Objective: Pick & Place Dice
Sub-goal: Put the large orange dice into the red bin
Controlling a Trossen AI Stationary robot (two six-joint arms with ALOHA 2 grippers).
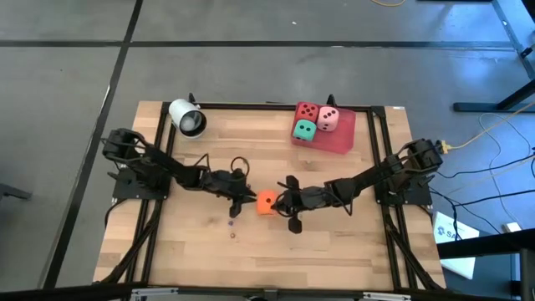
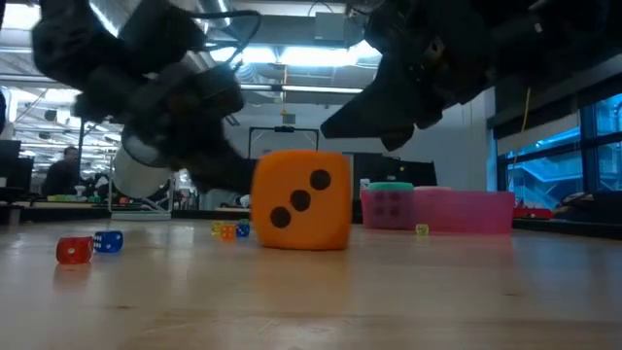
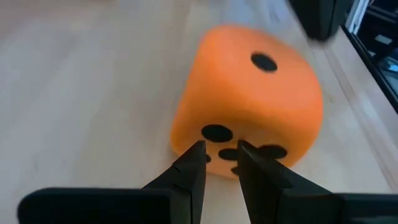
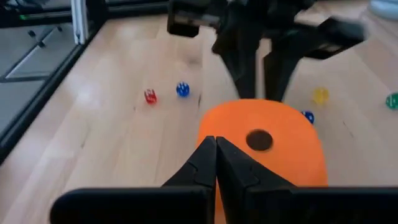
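The orange die (image 1: 266, 202) rests by its bottom face on the wooden table, between my two grippers. My left gripper (image 1: 249, 199) is at its left side, fingers a narrow gap apart, tips (image 3: 221, 152) close to a pipped face. My right gripper (image 1: 284, 203) is at its right side, fingers shut (image 4: 216, 144). The red die (image 1: 308, 110), pink die (image 1: 328, 119) and green die (image 1: 303, 130) sit in the see-through red box (image 1: 338, 138) at the far right. My left gripper's fingertips (image 3: 198, 155) stand level against the orange die's left face (image 3: 217, 132), coming from the table's left; I cannot tell whether they touch it. My right gripper's shut fingertips (image 4: 208, 149) lie at the die's right side near its upper edge (image 4: 233, 124), coming from the table's right. The die sits flat on the table (image 2: 301, 209).
A white cylinder (image 1: 187, 118) lies at the far left. Several tiny coloured dice lie on the table near the orange die: red (image 4: 150, 96), blue (image 4: 182, 89), yellow (image 4: 320, 95). A black frame borders the table (image 1: 159, 125).
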